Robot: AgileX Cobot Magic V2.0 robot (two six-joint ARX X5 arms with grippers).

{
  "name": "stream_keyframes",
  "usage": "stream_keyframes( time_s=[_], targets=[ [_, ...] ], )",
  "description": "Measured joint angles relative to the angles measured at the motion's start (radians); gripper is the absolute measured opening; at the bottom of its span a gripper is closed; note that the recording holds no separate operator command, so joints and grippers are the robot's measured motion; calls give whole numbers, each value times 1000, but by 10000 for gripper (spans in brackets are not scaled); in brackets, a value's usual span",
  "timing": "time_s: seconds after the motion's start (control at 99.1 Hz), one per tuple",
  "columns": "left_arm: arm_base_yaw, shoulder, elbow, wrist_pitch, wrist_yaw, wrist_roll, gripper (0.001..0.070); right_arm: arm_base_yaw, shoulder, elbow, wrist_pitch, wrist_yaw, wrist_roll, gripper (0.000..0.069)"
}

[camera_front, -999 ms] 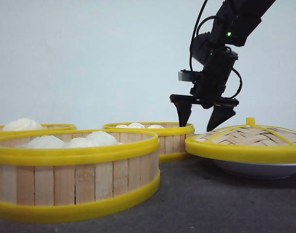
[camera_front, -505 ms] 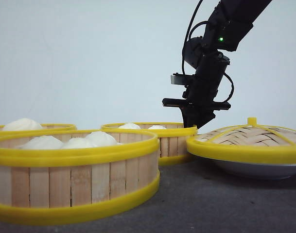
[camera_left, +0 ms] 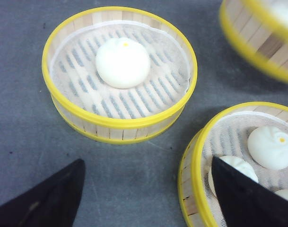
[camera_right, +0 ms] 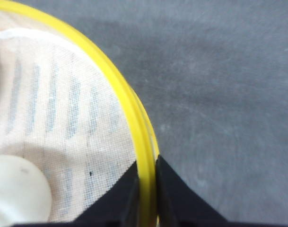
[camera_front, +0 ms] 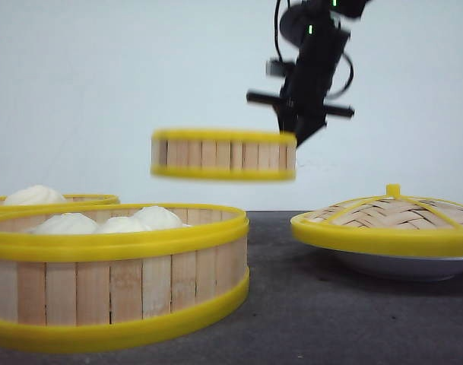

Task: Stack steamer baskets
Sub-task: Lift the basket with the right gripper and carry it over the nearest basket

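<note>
Round slatted wooden steamer basket point(camera_front: 223, 154) with yellow rims — level, opening upward, airborne — we see right gripper point(camera_front: 298, 129) clamped on its rim.

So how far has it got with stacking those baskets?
Nothing is stacked yet. The right tool is pinching the rim of one steamer basket and holds it in the air, clear of the table. The other two baskets, the near one and the one behind it, sit side by side on the table. The left tool hangs open above them. All the stacking is left.
</note>
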Motion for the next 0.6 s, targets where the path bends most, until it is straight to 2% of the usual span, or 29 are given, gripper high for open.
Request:
stream_keyframes(
  time_s=[0.131,0.212,0.454,0.595],
  targets=[
    [0,0,0,0,0,0,519,14,-1,86,-179,-3,2,26],
    [0,0,0,0,0,0,519,25,-16,92,-242,-3,2,26],
    [0,0,0,0,0,9,519,81,-107,93,-371,6,2,26],
    [0,0,0,0,-1,18,519,141,-160,93,-406,68,2,26]
  ],
)
